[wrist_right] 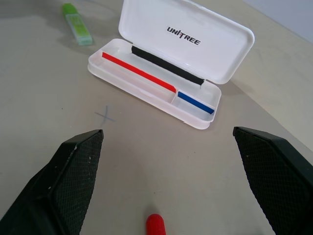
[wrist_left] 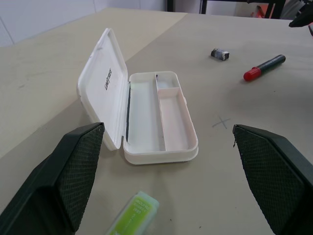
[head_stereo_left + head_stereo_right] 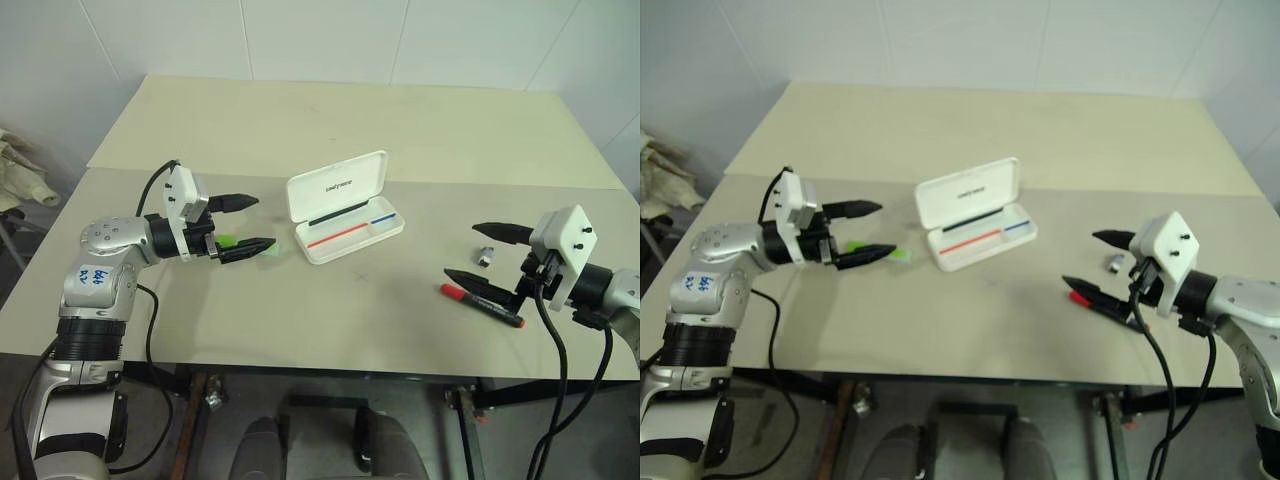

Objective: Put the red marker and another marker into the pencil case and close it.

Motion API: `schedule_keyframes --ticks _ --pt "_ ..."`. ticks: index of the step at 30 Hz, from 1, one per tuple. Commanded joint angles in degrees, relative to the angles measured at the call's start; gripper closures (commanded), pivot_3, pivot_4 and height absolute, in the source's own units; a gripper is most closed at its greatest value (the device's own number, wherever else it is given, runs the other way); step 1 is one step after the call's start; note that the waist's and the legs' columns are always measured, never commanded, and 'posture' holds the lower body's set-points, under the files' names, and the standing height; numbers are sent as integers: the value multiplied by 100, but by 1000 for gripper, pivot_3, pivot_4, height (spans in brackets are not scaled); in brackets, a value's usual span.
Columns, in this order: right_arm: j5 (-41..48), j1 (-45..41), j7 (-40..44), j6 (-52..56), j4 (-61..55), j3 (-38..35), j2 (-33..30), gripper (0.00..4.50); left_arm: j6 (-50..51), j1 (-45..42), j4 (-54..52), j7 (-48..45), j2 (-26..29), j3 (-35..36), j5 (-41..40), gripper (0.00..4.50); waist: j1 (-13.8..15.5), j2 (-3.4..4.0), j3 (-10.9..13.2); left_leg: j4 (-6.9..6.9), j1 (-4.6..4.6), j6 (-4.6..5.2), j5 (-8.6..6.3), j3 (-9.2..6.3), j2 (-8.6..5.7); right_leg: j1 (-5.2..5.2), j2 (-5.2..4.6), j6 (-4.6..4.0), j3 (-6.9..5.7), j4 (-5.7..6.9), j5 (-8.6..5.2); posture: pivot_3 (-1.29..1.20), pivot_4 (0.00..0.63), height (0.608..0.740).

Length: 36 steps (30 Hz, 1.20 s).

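Note:
The white pencil case (image 3: 345, 212) lies open mid-table, its lid up toward the far side and its tray holding no marker. The light-green marker (image 3: 228, 242) lies to the left of the case, partly hidden behind a finger of my left gripper (image 3: 262, 222). That gripper hovers open and empty just over the marker, pointing toward the case. The red marker (image 3: 482, 305), a black barrel with a red cap, lies near the front right. My right gripper (image 3: 462, 251) stands open and empty over its capped end. The right wrist view shows the red cap (image 1: 155, 226) between the fingers.
A small grey-and-black piece (image 3: 485, 255) lies on the table between the case and my right gripper. A faint pencilled cross (image 1: 104, 115) marks the table in front of the case. The table's front edge (image 3: 330, 368) runs close below the red marker.

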Motion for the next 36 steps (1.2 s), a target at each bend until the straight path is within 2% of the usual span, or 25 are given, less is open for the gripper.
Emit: schedule_keyframes --ticks 1,19,20,21,25,36 --pt "5 -253 -122 -134 -54 81 104 0 10 -106 -169 -50 77 55 -4 15 -2 0 0 0 0 0 0 0 0 0 0 0 0 0 0 0 150 740" --pt "51 -100 -325 -112 -453 313 401 0 480 -515 -384 -231 -303 -275 -151 15 19 0 0 1 0 -1 -1 -1 0 0 2 4 2 4 2 0 150 740" --pt "37 -117 -316 -148 -407 316 406 0 499 -504 -424 -251 -341 -331 -139 426 20 0 0 1 1 0 -1 -1 0 0 2 4 2 5 2 0 150 740" --pt "13 -114 -342 -167 -416 348 433 0 480 -464 -440 -295 -347 -347 -128 619 24 0 0 2 0 -1 0 -1 0 0 2 4 2 6 2 0 150 740" --pt "13 -186 -390 -182 -443 357 463 0 668 -469 -606 -145 -600 -566 -92 1905 40 0 0 3 0 -1 0 0 -1 0 1 4 3 5 3 0 150 740" --pt "-6 -210 -684 -210 -692 510 641 0 545 -504 -302 791 -1284 -1465 1046 1905 43 0 0 4 -1 -1 0 -1 -1 1 2 6 4 2 3 0 150 740"
